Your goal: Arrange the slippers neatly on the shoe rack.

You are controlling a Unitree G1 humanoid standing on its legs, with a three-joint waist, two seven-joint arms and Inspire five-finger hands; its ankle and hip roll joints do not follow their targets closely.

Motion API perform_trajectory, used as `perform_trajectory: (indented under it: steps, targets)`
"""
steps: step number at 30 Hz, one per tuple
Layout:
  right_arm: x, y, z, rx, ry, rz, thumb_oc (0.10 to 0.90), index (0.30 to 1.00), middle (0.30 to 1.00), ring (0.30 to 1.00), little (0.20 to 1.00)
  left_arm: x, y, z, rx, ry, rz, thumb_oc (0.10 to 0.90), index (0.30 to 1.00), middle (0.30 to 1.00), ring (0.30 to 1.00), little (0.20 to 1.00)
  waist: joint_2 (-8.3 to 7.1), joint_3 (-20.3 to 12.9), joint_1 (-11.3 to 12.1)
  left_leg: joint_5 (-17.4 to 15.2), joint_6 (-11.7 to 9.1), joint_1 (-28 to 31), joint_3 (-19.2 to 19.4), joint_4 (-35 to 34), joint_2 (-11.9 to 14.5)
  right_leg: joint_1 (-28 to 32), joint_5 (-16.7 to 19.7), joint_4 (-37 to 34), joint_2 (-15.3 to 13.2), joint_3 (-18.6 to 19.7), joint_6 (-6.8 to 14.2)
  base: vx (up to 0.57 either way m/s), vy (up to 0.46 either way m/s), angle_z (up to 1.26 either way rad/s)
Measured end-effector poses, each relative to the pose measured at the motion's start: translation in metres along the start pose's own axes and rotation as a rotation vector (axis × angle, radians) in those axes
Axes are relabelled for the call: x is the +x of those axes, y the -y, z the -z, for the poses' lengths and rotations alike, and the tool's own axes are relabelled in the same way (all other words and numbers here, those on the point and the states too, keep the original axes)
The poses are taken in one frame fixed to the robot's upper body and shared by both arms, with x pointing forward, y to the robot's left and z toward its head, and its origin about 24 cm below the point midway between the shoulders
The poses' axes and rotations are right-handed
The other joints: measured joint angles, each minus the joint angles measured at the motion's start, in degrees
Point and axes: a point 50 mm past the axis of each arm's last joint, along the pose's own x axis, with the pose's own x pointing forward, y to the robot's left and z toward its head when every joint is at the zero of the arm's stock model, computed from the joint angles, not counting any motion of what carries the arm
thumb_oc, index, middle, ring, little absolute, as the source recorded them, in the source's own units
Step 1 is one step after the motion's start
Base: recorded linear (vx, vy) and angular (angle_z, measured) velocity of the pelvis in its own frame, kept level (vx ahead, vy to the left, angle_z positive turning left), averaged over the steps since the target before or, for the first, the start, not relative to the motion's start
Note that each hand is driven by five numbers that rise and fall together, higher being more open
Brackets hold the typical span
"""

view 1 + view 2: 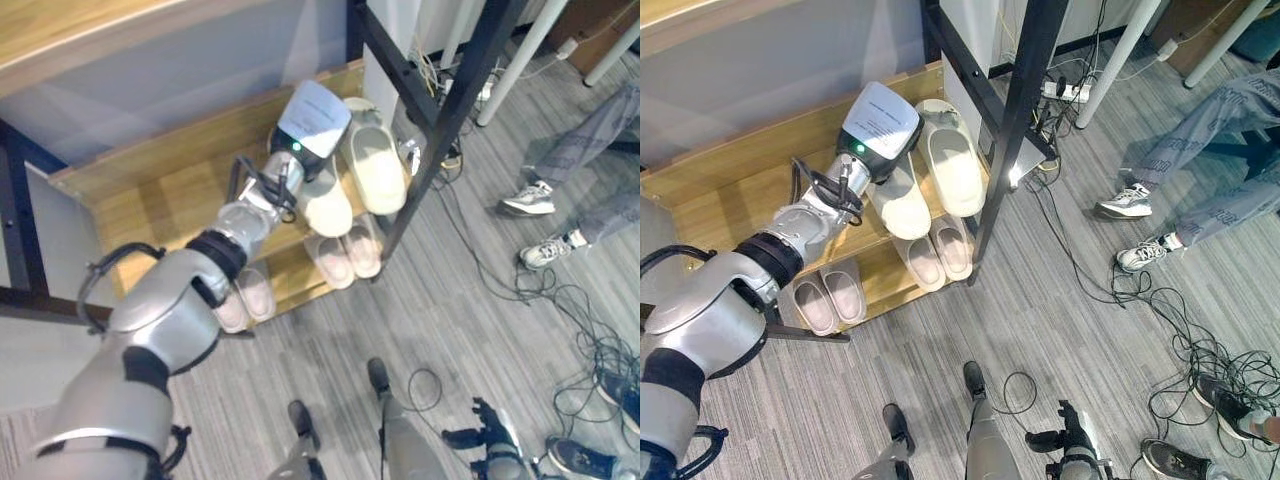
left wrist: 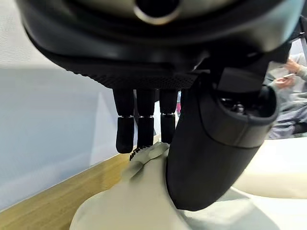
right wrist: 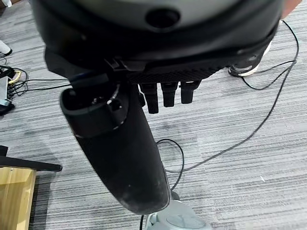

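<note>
A cream slipper [image 1: 328, 207] lies at the front of the wooden upper shelf [image 1: 170, 190], its heel past the shelf edge. My left hand [image 2: 211, 158] is on it. The thumb presses on its upper and the fingers [image 2: 144, 129] reach down behind the upper's edge, pinching it. Its mate, a second cream slipper [image 1: 376, 165], lies flat on the shelf right beside it. My right hand [image 1: 490, 437] hangs low over the floor with relaxed fingers, holding nothing.
Two pairs of pinkish slippers [image 1: 346, 256] [image 1: 246, 298] sit on the lower shelf [image 1: 290, 275]. A black rack post [image 1: 455, 110] slants past the shelf's right end. A person's legs in sneakers [image 1: 530, 198] and loose cables [image 1: 560, 300] are on the floor to the right.
</note>
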Motion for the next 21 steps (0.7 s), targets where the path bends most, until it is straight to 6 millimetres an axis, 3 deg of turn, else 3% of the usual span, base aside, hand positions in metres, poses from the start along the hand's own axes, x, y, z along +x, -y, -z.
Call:
perform_trajectory:
  steps: [3, 4, 5, 6, 21]
  targets:
    - [0.0011, 0.0003, -0.0034, 0.003, 0.011, 0.004, 0.8, 0.9, 0.9, 0.9, 0.9, 0.004, -0.0045, -0.0029, -0.039, -0.017, -0.016, 0.4, 0.3, 0.3, 0.3, 0.3, -0.09, 0.1, -0.1, 0.0, 0.0, -0.5, 0.1, 0.0, 0.0, -0.5, 0.0, 0.0, 0.0, 0.0, 0.0, 0.0, 0.0, 0.0]
    - [0.001, -0.0014, -0.0042, 0.002, 0.012, 0.0, 0.8, 0.9, 0.9, 0.9, 0.9, 0.0067, -0.0078, -0.0068, -0.047, -0.014, -0.031, 0.602, 0.604, 0.604, 0.604, 0.604, -0.16, 0.1, 0.0, 0.0, 0.0, -0.8, 0.0, 0.0, 0.0, -0.8, 0.1, 0.0, 0.1, 0.0, -0.1, 0.0, 0.0, 0.0]
    - [0.0008, -0.0025, -0.0044, -0.004, 0.013, -0.004, 0.8, 0.9, 0.9, 0.9, 0.9, 0.0071, -0.0084, -0.0077, -0.047, -0.015, -0.034, 0.773, 0.86, 0.86, 0.86, 0.86, -0.17, 0.1, -0.1, 0.0, 0.0, -0.8, 0.1, 0.0, 0.1, -0.8, 0.1, 0.0, 0.1, 0.0, -0.1, 0.02, 0.009, -0.03]
    - [0.0007, -0.0036, -0.0051, -0.012, 0.018, -0.011, 0.8, 0.9, 0.9, 0.9, 0.9, 0.0074, -0.0087, -0.0078, -0.046, -0.016, -0.035, 0.8, 0.9, 0.9, 0.9, 0.9, -0.19, 0.1, -0.2, 0.0, 0.0, -0.7, 0.2, 0.0, 0.0, -0.8, 0.1, 0.0, 0.1, 0.1, -0.1, 0.02, 0.011, -0.04]
    - [0.0002, -0.006, -0.0054, -0.013, 0.018, -0.019, 0.8, 0.9, 0.9, 0.9, 0.9, 0.0082, -0.0106, 0.002, -0.095, -0.073, -0.033, 0.8, 0.9, 0.9, 0.9, 0.9, -0.49, 0.3, -0.1, 0.0, 0.0, -0.2, 0.3, 0.0, 0.0, -0.4, 0.1, 0.0, 0.1, 0.1, -0.1, 0.0, 0.001, 0.0]
